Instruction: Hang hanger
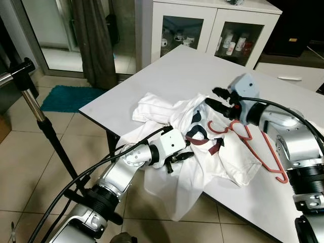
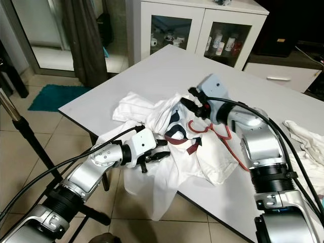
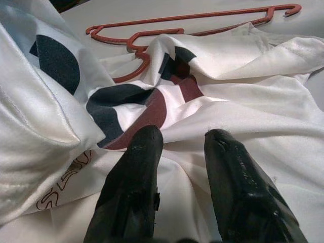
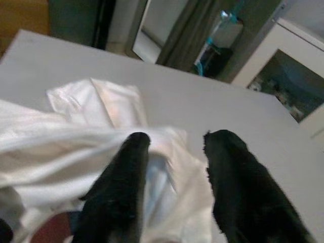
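- Your white rectangular table (image 1: 167, 76) fills the frame's centre.
- The crumpled white printed T-shirt (image 1: 202, 157), soft and slippery, drapes its near edge.
- The thin red plastic hanger (image 1: 258, 149), light and stiff, lies centre-right; grip its hook.
- Right gripper (image 1: 216, 98) and left gripper (image 1: 178, 161): both released, empty.

Even indoor light, head views sharp; the right hand (image 4: 172, 147) is blurred (its wrist view soft throughout).

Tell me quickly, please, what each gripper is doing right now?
Left gripper: open, over the white shirt.
Right gripper: open, above the shirt's upper edge.
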{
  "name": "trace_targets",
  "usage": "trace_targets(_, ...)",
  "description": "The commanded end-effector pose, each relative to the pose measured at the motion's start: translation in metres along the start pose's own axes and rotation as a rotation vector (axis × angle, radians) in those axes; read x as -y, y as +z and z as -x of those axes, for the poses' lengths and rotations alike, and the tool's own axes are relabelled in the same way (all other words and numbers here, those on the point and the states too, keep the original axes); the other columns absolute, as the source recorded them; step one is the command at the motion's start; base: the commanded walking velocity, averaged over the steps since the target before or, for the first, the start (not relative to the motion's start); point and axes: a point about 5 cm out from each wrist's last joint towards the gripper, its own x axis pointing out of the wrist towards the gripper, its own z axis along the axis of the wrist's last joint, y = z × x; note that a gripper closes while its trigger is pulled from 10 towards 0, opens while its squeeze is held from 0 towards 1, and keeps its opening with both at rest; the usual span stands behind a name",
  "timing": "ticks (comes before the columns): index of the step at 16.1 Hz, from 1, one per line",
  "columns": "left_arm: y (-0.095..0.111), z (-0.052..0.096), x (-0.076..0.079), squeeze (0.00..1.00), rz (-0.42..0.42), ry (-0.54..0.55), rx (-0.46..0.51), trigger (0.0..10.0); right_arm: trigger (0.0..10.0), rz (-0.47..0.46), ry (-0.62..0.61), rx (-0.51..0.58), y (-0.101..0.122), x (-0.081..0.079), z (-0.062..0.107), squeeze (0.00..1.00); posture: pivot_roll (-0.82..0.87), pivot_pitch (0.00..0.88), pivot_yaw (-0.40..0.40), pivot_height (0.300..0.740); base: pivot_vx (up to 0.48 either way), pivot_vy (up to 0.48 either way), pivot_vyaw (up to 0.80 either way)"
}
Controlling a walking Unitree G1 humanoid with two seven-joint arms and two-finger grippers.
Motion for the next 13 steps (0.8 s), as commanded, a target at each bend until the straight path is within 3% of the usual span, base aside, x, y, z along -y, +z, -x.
trace_targets(1, 0.003, -0.002, -0.002, 0.00, -0.025, -0.001, -0.004, 10.0, 10.0, -0.001, 0.021, -0.009, -0.001, -0.004, 0.001, 1.00, 0.04, 0.000, -0.047, 0.723, 0.000, 0.000, 0.00)
trace_targets(2, 0.003, -0.001, -0.003, 0.00, -0.024, 0.005, -0.005, 10.0, 10.0, 0.010, 0.035, -0.021, -0.003, -0.003, 0.006, 0.00, 0.05, 0.000, -0.050, 0.723, 0.000, 0.000, 0.00)
trace_targets(5, 0.000, 0.002, -0.002, 0.00, -0.022, 0.011, -0.009, 10.0, 10.0, 0.001, 0.075, -0.037, -0.007, 0.000, 0.027, 0.00, 0.05, 0.000, -0.051, 0.723, 0.000, 0.000, 0.00)
trace_targets(8, 0.000, 0.002, -0.002, 0.00, -0.023, 0.013, -0.012, 10.0, 10.0, 0.048, 0.157, -0.142, -0.025, -0.006, 0.051, 0.00, 0.04, 0.000, -0.050, 0.723, 0.000, 0.000, 0.00)
trace_targets(11, 0.001, -0.001, -0.001, 0.00, -0.031, 0.005, -0.010, 10.0, 10.0, 0.020, 0.203, -0.162, -0.029, -0.012, 0.070, 0.00, 0.02, 0.000, -0.041, 0.723, 0.000, 0.000, 0.00)
trace_targets(13, 0.002, -0.001, -0.003, 0.00, -0.035, 0.007, -0.007, 10.0, 0.0, 0.008, 0.304, -0.165, -0.033, -0.030, 0.071, 0.00, 0.02, 0.000, -0.040, 0.723, 0.000, 0.000, 0.00)
